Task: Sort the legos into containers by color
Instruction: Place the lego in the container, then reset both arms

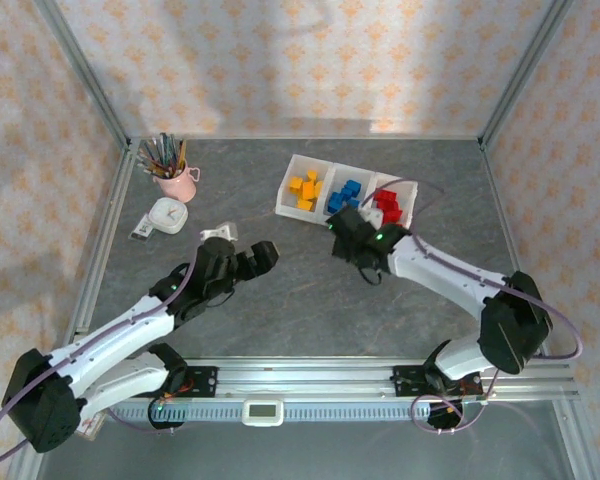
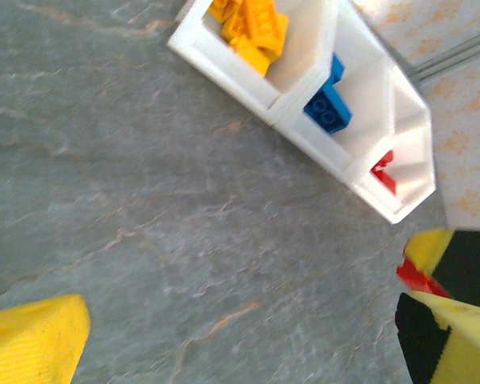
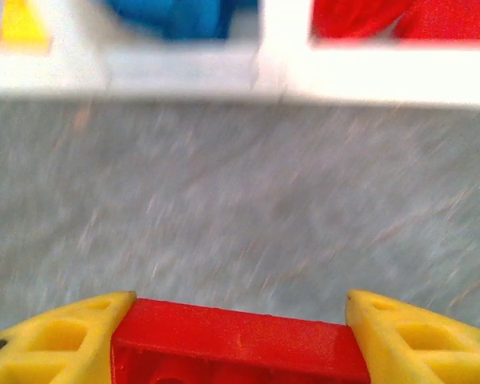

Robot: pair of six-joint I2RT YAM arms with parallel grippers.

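Note:
The white three-compartment tray (image 1: 284, 200) lies at the back centre. It holds yellow-orange legos (image 1: 305, 188) on the left, blue legos (image 1: 346, 194) in the middle and red legos (image 1: 388, 205) on the right. My right gripper (image 1: 342, 223) hovers just in front of the tray and is shut on a red lego (image 3: 236, 344). Ahead of it, past bare table, stands the tray wall (image 3: 264, 76). My left gripper (image 1: 264, 257) hangs over the table left of centre, open and empty (image 2: 244, 344). From there the tray (image 2: 224, 76) appears at upper right, with a blue brick (image 2: 328, 108) inside.
A pink pencil cup (image 1: 175, 182) and a white round gadget (image 1: 167, 215) stand at the back left. Metal frame rails (image 1: 100, 260) border the grey table on the left and right. Wallpapered walls close in the back.

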